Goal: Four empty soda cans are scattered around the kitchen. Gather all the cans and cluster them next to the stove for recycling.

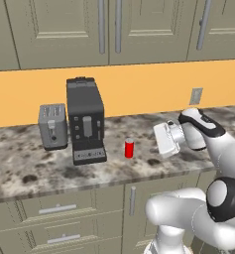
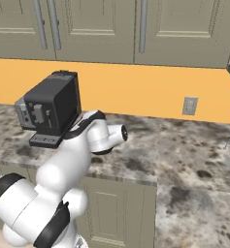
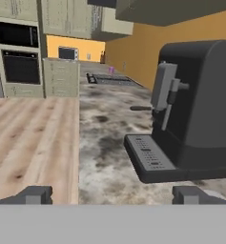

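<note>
The red soda can (image 1: 129,148) is parked upright on the counter (image 1: 34,171) just right of the coffee machine (image 1: 85,120). The gripper (image 3: 112,194) is held spread wide and empty, aimed sideways past the machine, probably so the can can be lined up.

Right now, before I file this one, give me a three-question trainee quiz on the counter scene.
1. True or false: the red can lies on its side.
2. What stands directly left of the coffee machine in the left base view: A) toaster, B) kettle, C) bowl?
3. Fill in: the tool is ___, with nothing between its fingertips.

Key: 1 false, it stands upright on the counter; 2 A; 3 open.
</note>
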Robot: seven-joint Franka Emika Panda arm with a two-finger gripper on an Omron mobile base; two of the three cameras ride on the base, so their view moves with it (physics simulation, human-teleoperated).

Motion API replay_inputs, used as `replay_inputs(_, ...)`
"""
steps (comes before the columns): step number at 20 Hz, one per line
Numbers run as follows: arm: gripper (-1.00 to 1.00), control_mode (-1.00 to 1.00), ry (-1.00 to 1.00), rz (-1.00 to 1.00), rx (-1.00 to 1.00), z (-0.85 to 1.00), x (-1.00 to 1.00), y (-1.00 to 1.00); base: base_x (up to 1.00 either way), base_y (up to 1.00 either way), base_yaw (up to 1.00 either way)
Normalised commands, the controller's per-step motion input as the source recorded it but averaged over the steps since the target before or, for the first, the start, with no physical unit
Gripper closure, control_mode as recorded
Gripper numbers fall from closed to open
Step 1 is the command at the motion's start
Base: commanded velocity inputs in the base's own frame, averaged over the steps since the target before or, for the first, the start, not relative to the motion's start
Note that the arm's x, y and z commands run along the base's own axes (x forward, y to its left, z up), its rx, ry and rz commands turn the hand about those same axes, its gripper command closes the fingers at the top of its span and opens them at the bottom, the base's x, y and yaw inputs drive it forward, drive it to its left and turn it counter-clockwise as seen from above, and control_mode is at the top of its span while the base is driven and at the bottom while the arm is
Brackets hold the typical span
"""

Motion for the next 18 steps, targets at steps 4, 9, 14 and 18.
replay_inputs(4, -1.00, -1.00, -0.05, -0.01, 0.00, -0.20, 0.25, 0.00, 0.00, 0.00, 0.00)
replay_inputs(9, -1.00, -1.00, -0.02, -0.01, 0.00, -0.16, 0.27, 0.00, 0.00, 0.00, 0.00)
replay_inputs(14, -1.00, -1.00, -0.01, -0.02, 0.00, -0.09, 0.30, 0.00, 0.00, 0.00, 0.00)
replay_inputs(18, -1.00, -1.00, 0.00, -0.02, 0.00, -0.14, 0.25, 0.00, 0.00, 0.00, 0.00)
